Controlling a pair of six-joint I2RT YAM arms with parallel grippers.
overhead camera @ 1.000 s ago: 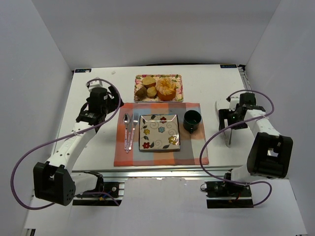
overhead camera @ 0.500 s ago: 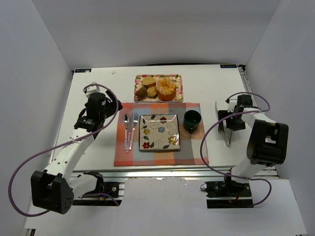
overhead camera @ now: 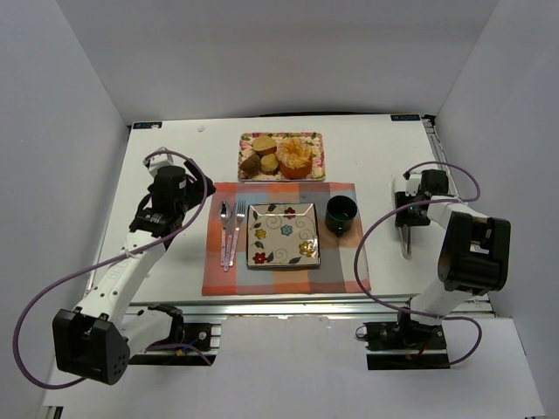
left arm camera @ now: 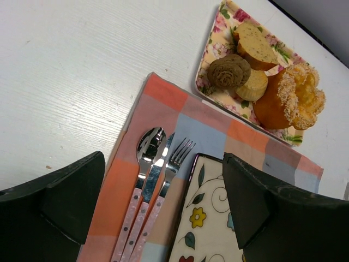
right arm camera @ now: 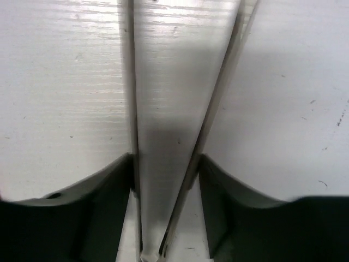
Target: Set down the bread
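I can't read any lettering, number or brand in any of my three feeds. A small dark mark sits at the far left corner of the white table, but it is too small for me to make out. The square white ceramic plate and the rectangular floral tray carry flower patterns only.

Top camera overlooks whole table, left wrist shares tray, right wrist close-up.

Bright, even overhead light casts soft shadows on the table, with mild glare along its near edge.
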